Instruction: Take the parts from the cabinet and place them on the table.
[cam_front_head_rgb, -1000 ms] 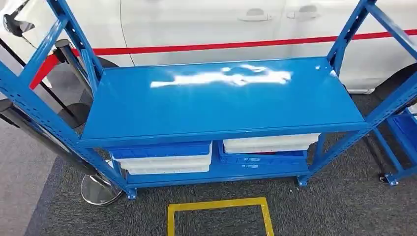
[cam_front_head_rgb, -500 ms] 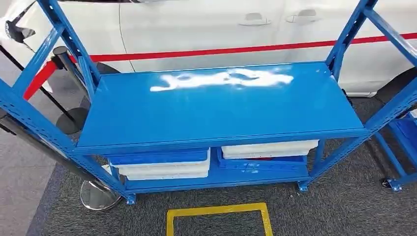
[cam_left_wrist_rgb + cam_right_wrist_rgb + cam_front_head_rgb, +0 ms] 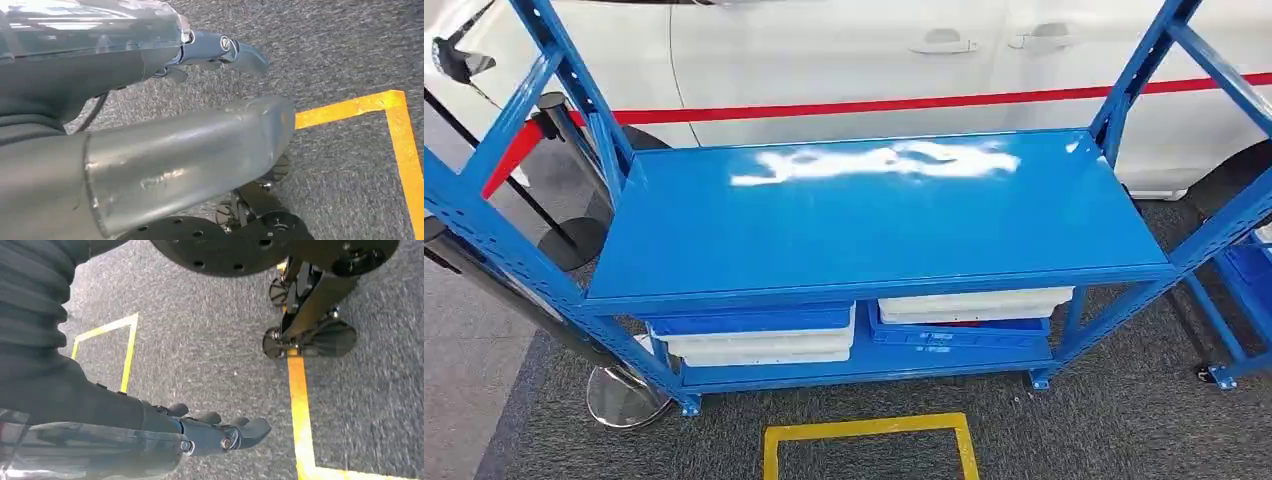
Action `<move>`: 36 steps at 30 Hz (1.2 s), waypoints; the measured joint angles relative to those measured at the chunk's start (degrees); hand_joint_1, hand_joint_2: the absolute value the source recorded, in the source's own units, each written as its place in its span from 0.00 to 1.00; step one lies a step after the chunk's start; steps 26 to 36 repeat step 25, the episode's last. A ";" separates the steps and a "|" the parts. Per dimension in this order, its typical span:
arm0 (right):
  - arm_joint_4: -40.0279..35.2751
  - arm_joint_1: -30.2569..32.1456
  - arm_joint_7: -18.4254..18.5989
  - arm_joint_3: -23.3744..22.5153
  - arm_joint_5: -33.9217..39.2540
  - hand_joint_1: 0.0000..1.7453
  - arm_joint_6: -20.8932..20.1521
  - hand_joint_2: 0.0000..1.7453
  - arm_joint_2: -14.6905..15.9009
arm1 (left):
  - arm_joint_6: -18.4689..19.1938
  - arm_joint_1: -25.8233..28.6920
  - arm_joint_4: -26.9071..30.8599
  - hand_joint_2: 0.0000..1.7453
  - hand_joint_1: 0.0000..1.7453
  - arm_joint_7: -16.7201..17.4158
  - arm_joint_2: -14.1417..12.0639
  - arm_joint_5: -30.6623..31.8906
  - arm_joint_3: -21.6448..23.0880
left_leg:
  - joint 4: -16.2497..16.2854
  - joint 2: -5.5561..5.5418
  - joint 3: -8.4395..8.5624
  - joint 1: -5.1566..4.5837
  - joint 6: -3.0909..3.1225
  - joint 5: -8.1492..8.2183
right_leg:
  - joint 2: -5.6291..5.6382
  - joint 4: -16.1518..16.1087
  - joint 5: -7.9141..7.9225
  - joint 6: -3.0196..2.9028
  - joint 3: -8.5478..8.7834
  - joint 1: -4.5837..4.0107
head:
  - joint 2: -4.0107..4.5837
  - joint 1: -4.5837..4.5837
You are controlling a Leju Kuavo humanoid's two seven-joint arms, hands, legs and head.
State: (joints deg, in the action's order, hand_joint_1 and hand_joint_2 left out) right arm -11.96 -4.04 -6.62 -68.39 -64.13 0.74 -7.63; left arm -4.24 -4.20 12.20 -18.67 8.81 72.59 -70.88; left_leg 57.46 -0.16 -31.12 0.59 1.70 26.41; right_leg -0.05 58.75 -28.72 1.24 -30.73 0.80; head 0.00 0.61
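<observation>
A blue metal cabinet rack (image 3: 874,230) stands in front of me in the head view, its wide upper shelf bare and glossy. On the bottom shelf at the left, a blue bin (image 3: 749,319) sits on stacked white bins (image 3: 759,345). At the right, a white bin (image 3: 974,303) rests on a blue bin (image 3: 959,331). What the bins hold is hidden. My left hand (image 3: 210,120) hangs over grey carpet, fingers spread and holding nothing. My right hand (image 3: 210,432) also hangs over the carpet, fingers stretched out and holding nothing.
A white car (image 3: 874,60) stands behind the rack, with a red barrier belt (image 3: 824,103) across it. A chrome stanchion base (image 3: 624,395) sits at the rack's left foot. A yellow tape square (image 3: 869,428) marks the carpet. Another blue rack (image 3: 1244,270) is at the right.
The whole head view has shifted slightly, so the camera moved: the rack now sits a little lower in the picture. Nothing on the rack has moved.
</observation>
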 joint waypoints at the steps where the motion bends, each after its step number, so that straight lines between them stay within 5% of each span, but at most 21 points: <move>1: 0.00 0.01 0.00 0.00 0.00 0.00 0.02 1.00 0.00 | 0.00 -0.05 0.00 0.00 0.00 -0.02 0.02 0.00 0.00 | -0.26 -0.02 0.04 -0.03 0.48 -0.19 | 0.07 2.18 -1.72 0.17 -1.11 -0.11 | 0.00 -0.13; 4: 0.00 0.02 0.00 0.00 -0.02 0.00 -0.04 1.00 -0.02 | 0.00 -0.05 0.00 0.00 0.00 0.00 0.00 0.00 0.00 | -0.25 0.11 -0.18 -0.13 0.64 -0.18 | 0.08 15.23 -7.82 0.62 -7.75 0.03 | 0.02 -0.48; 6: 0.00 0.11 0.00 0.00 -0.02 0.00 -0.02 1.00 -0.02 | 0.00 -0.03 0.00 0.00 0.00 0.00 -0.02 0.00 0.00 | -0.23 0.03 -0.07 -0.14 0.59 -0.13 | 0.07 16.43 -6.34 0.71 -8.78 0.05 | 0.00 -0.48; 7: 0.00 0.12 0.00 0.00 -0.02 0.00 -0.02 0.00 0.00 | -0.15 -0.03 0.00 0.00 0.00 0.07 -0.02 0.02 0.00 | -0.19 -0.05 0.06 -0.13 0.52 -0.04 | 0.06 13.21 -3.95 0.66 -7.41 0.06 | 0.00 -0.53; 9: 0.00 0.08 0.00 0.00 -0.02 0.00 -0.02 0.00 0.02 | -1.14 -0.06 0.00 0.00 0.00 0.53 0.00 0.18 0.00 | 0.05 -0.16 0.35 -0.10 0.12 0.25 | 0.05 2.91 1.23 0.29 -2.49 0.07 | 0.00 -0.55; 10: 0.00 0.05 0.00 -0.04 -0.02 0.00 -0.15 0.00 0.02 | -2.28 -0.03 0.00 0.00 0.00 0.94 0.02 0.44 0.02 | 0.44 -0.15 0.20 -0.48 -0.32 0.58 | 0.07 -0.21 1.05 -0.03 -1.27 -0.17 | 0.02 -0.59; 11: 0.00 -0.04 0.02 -0.07 0.00 0.00 -0.22 1.00 0.02 | -3.39 -0.08 0.00 0.00 0.00 1.25 0.02 0.74 0.02 | 0.65 -0.20 0.00 -0.58 -0.67 0.79 | 0.14 -0.22 1.30 -0.50 -1.40 -0.21 | 0.00 -0.46; 15: 0.02 -0.02 0.35 -0.37 0.02 0.00 -0.46 1.00 -0.26 | -5.62 -0.12 0.00 0.00 0.00 1.68 0.02 1.20 0.13 | 0.84 -0.18 0.11 -0.36 -1.88 1.18 | 0.02 -0.63 1.58 -1.91 -1.23 0.02 | 0.00 -0.42; 17: 0.00 -0.02 0.70 -0.44 0.00 0.00 -0.63 1.00 -0.31 | -5.77 -0.13 0.00 0.00 0.00 1.75 0.09 1.14 0.15 | 6.24 -0.12 -2.12 -0.13 -2.49 4.98 | -0.15 -0.62 1.52 -2.84 -1.29 0.01 | 0.00 0.24; 18: 0.00 -0.02 1.05 -0.42 -0.33 0.00 -0.59 0.00 -0.31 | -5.86 -0.11 0.00 0.00 0.00 1.75 0.07 1.11 0.15 | 11.32 -0.11 -4.43 0.10 -2.92 7.56 | -0.16 -0.61 1.49 -2.90 -1.32 -0.08 | 0.00 0.30; 20: 0.00 0.01 1.05 -0.44 -0.26 0.00 -0.24 0.00 -0.31 | -5.90 -0.06 0.00 0.00 0.00 1.81 0.02 0.94 0.15 | 18.28 -0.11 -7.68 0.34 -3.50 9.75 | -0.16 -0.53 1.41 -3.01 -1.32 -0.12 | 0.00 0.33; 21: 0.00 0.00 1.05 -0.55 -0.09 0.00 -0.17 0.00 -0.31 | -5.90 -0.03 0.00 0.00 0.00 1.81 0.04 0.90 0.15 | 18.08 -0.10 -7.66 0.55 -3.73 8.82 | -0.14 -0.48 1.38 -3.03 -1.24 -0.11 | 0.00 0.30; 22: 0.00 -0.01 1.05 -0.61 0.04 0.00 -0.24 0.00 -0.33 | -5.90 -0.04 0.00 0.00 0.00 1.86 0.02 0.92 0.15 | 15.32 -0.09 -6.49 0.77 -3.96 6.74 | -0.11 -0.40 1.30 -3.05 -1.18 -0.07 | 0.00 0.30; 24: 0.00 -0.07 1.05 -0.68 0.09 0.00 -0.43 0.00 -0.46 | -5.90 -0.11 0.00 0.00 0.00 1.92 0.02 0.94 0.15 | 4.93 0.00 -1.49 1.21 -4.37 1.33 | -0.01 -0.09 0.98 -2.80 -1.00 0.04 | 0.00 0.35; 25: 0.00 -0.05 1.05 -0.72 0.11 0.00 -0.50 0.00 -0.46 | -5.90 -0.10 0.00 0.00 0.00 1.99 0.02 0.94 0.15 | 0.85 0.00 0.31 1.43 -4.56 1.11 | 0.00 0.10 0.78 -2.57 -1.01 -0.11 | 0.00 0.37; 36: 0.00 -0.05 1.05 -0.72 0.11 0.00 -0.50 0.00 -0.46 | -5.90 -0.10 0.00 0.00 0.00 1.99 0.02 0.94 0.15 | 0.85 0.00 0.31 1.43 -4.56 1.11 | 0.00 0.10 0.78 -2.57 -1.01 -0.11 | 0.00 0.37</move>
